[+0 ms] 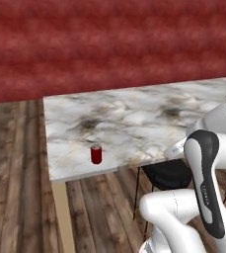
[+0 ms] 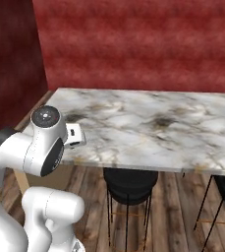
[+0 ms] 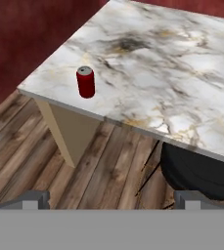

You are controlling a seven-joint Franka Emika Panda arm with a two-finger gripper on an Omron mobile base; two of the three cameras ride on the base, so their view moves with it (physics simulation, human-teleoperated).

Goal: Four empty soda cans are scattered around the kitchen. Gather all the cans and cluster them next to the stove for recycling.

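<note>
Open pincer above floor, red can beyond

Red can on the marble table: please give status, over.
Gripper open, holding nothing, short of the table. Red can upright near the table's corner, untouched. Stool under the edge, not blocking the can.

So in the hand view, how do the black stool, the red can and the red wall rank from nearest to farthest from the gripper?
1. The black stool, tucked under the marble table's near edge, just ahead of the open gripper.
2. The red can, upright on the table near its corner.
3. The red wall, beyond the table.
</note>
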